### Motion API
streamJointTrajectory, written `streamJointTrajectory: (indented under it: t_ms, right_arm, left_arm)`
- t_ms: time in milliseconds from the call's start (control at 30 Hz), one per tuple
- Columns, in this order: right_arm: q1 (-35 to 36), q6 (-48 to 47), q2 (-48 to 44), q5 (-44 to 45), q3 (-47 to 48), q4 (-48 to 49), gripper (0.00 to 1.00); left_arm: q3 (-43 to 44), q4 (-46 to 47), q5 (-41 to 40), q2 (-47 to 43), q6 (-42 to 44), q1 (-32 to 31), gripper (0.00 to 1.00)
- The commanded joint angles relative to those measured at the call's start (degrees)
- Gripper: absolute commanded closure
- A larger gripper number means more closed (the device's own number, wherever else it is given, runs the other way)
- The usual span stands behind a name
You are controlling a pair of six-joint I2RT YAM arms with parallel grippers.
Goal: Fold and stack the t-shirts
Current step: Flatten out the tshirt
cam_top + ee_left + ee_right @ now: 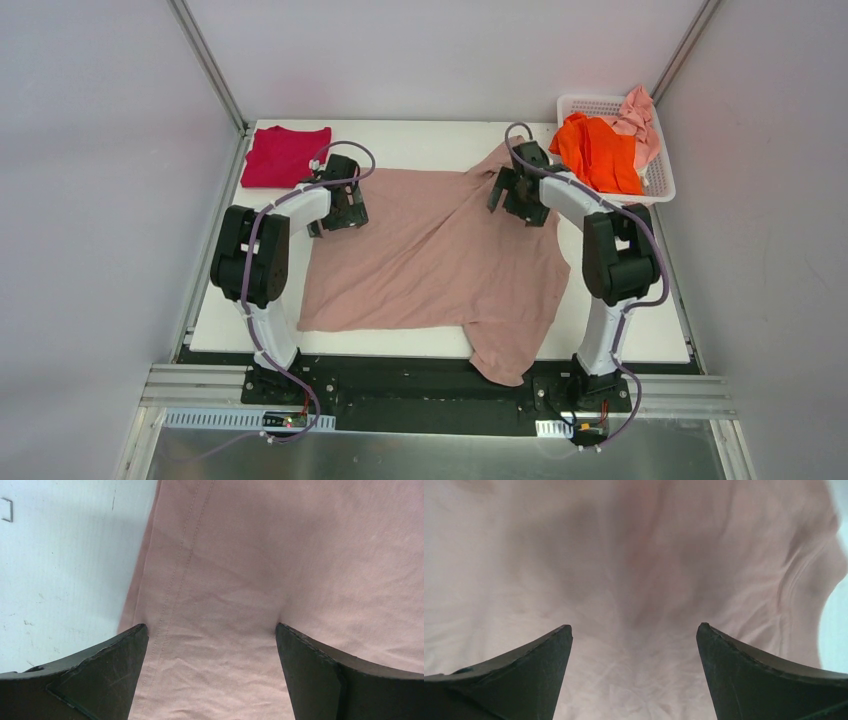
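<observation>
Elbows bent, left tool (pixel 210 626), right tool (pixel 634 626) splayed — over dusty-pink t-shirt (pixel 430 250)

Our right gripper (pixel 635 625) shows two dark fingers (pixel 514 680) spread wide over a wrinkled beige tee (pixel 624 555), which fills nearly all we see. At the right its seamed edge curls beside a sliver of table (pixel 836 630).

the dusty-pink beige t-shirt (pixel 430 250) lies spread open and creased across the middle of the table (pixel 420 140), with one part hanging over the near edge. the crimson t-shirt (pixel 285 155) lies folded flat at the far left corner. the orange t-shirt (pixel 598 152) and pale pink t-shirt (pixel 640 120) lie bunched, unfolded, in the basket (pixel 660 185) at the far right.
</observation>
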Motion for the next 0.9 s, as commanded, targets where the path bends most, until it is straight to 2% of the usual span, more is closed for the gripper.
streamJointTrajectory:
  t_ms: [0,200,467,533,667,867]
  right_arm:
    - [0.1,8.2,-5.9,-3.7,-10.3,3.3,0.01]
    - [0.0,14.7,-17.5,0.2,-26.7,5.8,0.01]
    - [0.1,19.2,-30.0,-7.1,-41.8,6.3,0.01]
    - [0.1,18.1,-31.6,-7.0,-40.5,5.3,0.01]
    - [0.1,16.0,-31.2,-3.7,-30.3,1.3,0.01]
    - [0.0,17.9,-22.0,1.7,-14.8,2.6,0.01]
  left_arm:
    - [-1.9,0.0,-0.3,-3.5,-0.9,1.2,0.01]
    - [-6.3,0.0,0.5,-5.3,-2.6,3.8,0.01]
    - [-15.9,0.0,1.4,-14.8,-5.1,4.8,0.01]
    - [-16.3,0.0,1.4,-16.7,-5.1,4.8,0.01]
    - [-12.3,-0.2,2.0,-17.6,-3.7,4.8,0.01]
    - [-3.2,-0.7,3.8,-17.4,-1.7,3.4,0.01]
